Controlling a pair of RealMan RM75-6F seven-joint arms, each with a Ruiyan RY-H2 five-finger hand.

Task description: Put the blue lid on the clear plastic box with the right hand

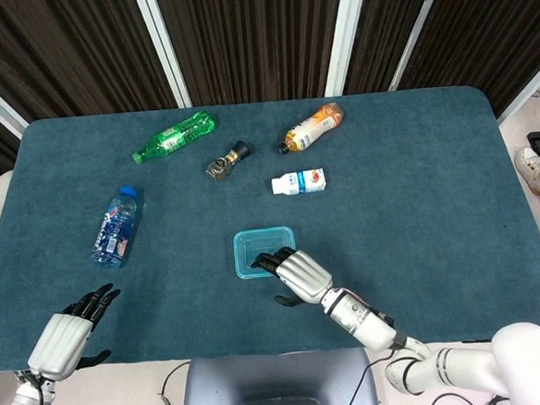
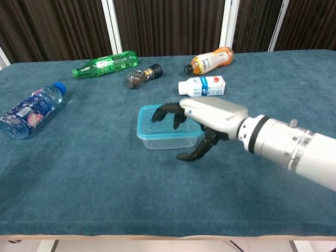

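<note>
Blue lid (image 2: 167, 123) sits on top of the clear box (image 2: 170, 140), and the box rests on the blue tabletop (image 2: 79, 173) right under my right fingers (image 2: 167, 111). My right hand (image 2: 210, 118) hangs over the near right corner of the box. Its fingers are spread apart and curl down over the lid, and they hold nothing. I cannot tell if the tips touch the lid. The thumb (image 2: 198, 151) points down beside the box, close to the tabletop.

My left hand (image 1: 68, 332) is far off to the left, at the near edge of the tabletop. Its dark fingers (image 1: 93, 300) are apart and hold nothing.

Past my right fingers lies a small white carton (image 2: 201, 86) on its side. Farther on lies an orange bottle (image 2: 211, 60). A little dark bottle (image 2: 140, 76) lies to the left of the carton, and a green bottle (image 2: 105, 64) lies left of that. A clear water bottle (image 2: 32, 109) with a blue cap lies well apart from my right fingers, far to the left.
</note>
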